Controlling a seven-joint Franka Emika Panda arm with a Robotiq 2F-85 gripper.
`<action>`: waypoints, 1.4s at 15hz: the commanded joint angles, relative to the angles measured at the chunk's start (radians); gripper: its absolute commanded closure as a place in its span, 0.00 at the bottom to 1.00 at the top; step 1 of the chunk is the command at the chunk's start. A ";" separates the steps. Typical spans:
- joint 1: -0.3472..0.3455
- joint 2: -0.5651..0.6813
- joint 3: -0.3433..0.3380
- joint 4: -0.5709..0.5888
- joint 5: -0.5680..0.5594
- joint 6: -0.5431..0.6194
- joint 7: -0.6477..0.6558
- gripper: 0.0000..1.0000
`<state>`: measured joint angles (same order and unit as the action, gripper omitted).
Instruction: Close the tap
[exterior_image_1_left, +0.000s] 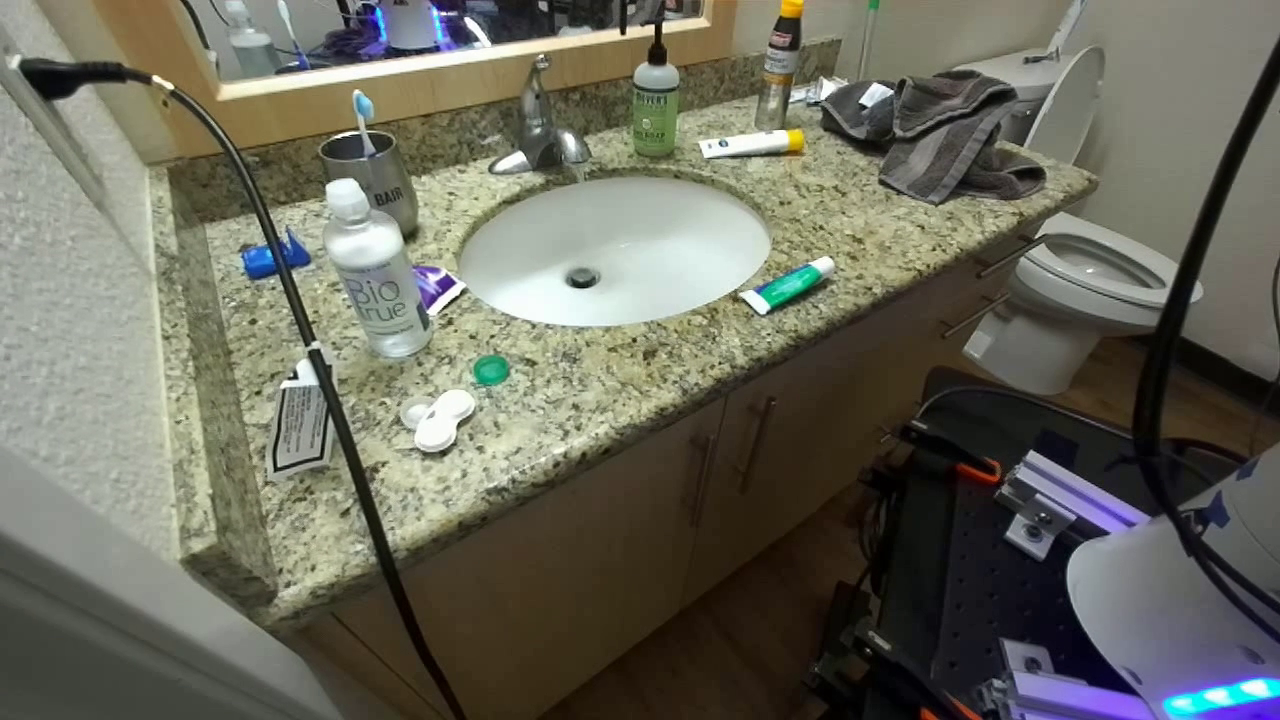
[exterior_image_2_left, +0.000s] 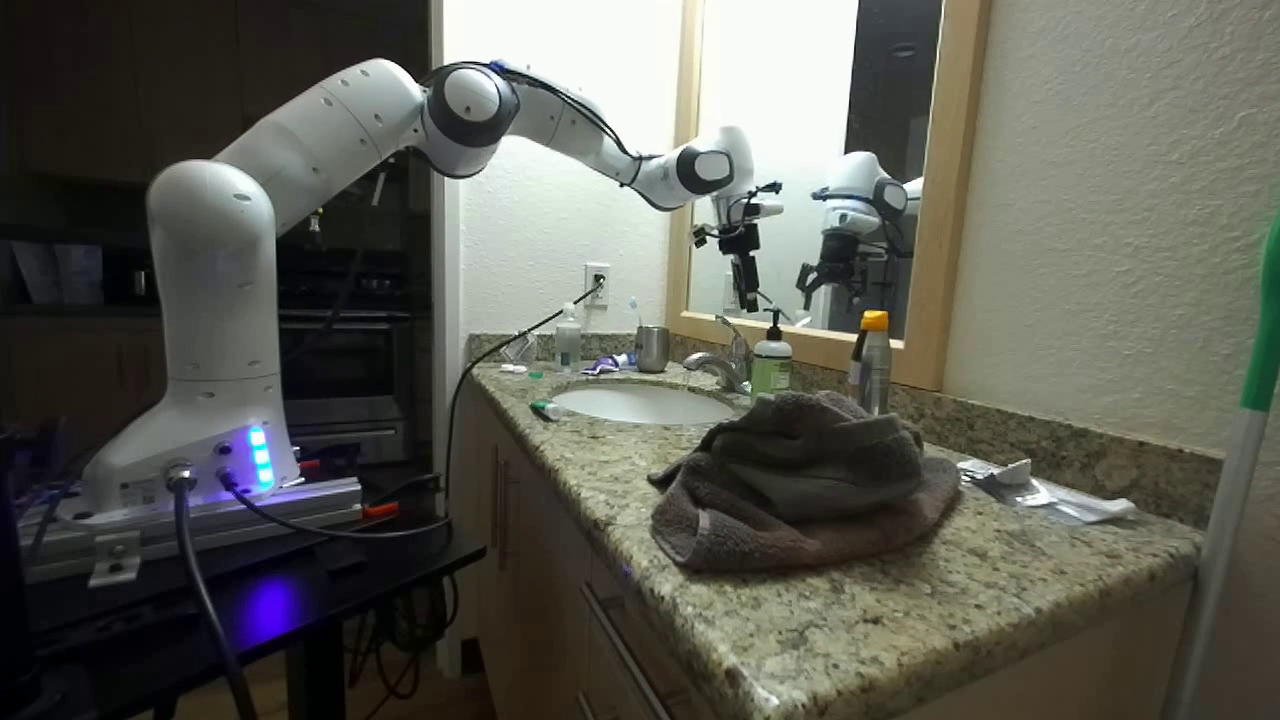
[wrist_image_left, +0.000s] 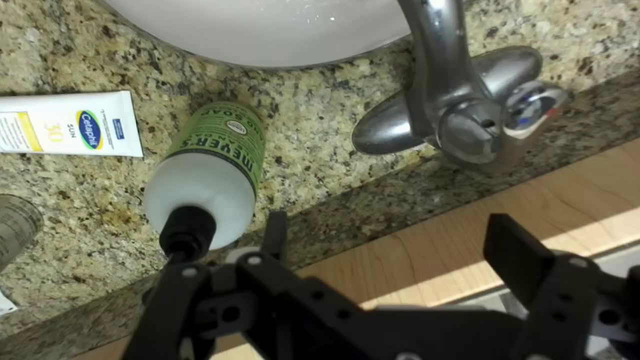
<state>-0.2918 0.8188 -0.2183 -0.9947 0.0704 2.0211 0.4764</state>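
Plainly, the claw (wrist_image_left: 391, 236) has its jaws spread wide, with nothing held between them. The tap (wrist_image_left: 452, 92) lies below it and toward the basin (wrist_image_left: 280, 35), apart from the fingers; in the wrist view it is nearer the finger (wrist_image_left: 520, 260) opposite the soap bottle (wrist_image_left: 212, 160). The spout (wrist_image_left: 436, 45) runs away from the claw, over the basin. Probably the next move calls for descending basin-ward onto the lever (exterior_image_1_left: 536, 98), without knocking the bottle.

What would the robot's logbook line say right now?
task: close tap; gripper: open, empty, not touching tap; lever: pointing up; soap bottle: upright beside tap
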 joint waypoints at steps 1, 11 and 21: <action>-0.006 -0.032 0.037 -0.008 0.045 -0.054 -0.022 0.00; 0.010 -0.007 0.034 0.001 0.029 -0.130 -0.003 0.00; 0.010 0.022 0.028 0.008 0.018 -0.220 0.021 0.00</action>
<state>-0.2820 0.8251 -0.1862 -0.9959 0.0962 1.8852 0.4894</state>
